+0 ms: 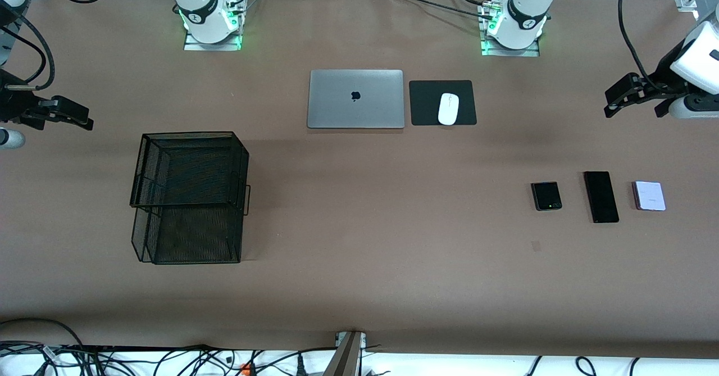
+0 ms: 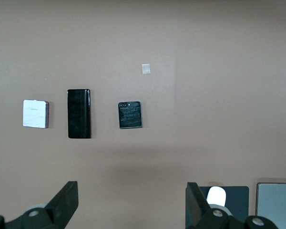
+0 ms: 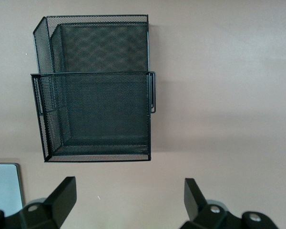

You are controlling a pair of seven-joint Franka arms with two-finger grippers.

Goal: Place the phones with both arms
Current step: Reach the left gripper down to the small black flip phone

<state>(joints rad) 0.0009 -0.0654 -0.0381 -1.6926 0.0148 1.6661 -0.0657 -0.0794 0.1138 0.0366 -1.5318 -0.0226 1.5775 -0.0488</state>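
Three phones lie in a row on the table toward the left arm's end: a black flip phone (image 1: 546,195), a long black phone (image 1: 601,196) and a pale lavender phone (image 1: 649,195). They are flat, apart from one another, and untouched. In the row the flip phone lies toward the right arm's end and the lavender phone toward the left arm's end, with the long one between.

The left gripper (image 1: 609,105) hangs in the air over the table at its own end, farther from the front camera than the phones and well apart from them. Its fingers (image 2: 64,200) stand wide apart with nothing between them, and all three phones show ahead of it in the left wrist view.

The right gripper (image 1: 87,121) hangs over the table at the right arm's end, fingers likewise spread and empty. A black mesh basket (image 1: 191,196), two-tiered, stands on the table near it, closer to the front camera, and both tiers appear empty.

Between the arms' bases lie a closed silver laptop (image 1: 355,99) and, just beside it, a white mouse (image 1: 448,108) on a black pad (image 1: 427,103).

Judged from this layout, nothing is yet done: no phone is grasped or placed, and all three remain to be moved, probably to the basket.
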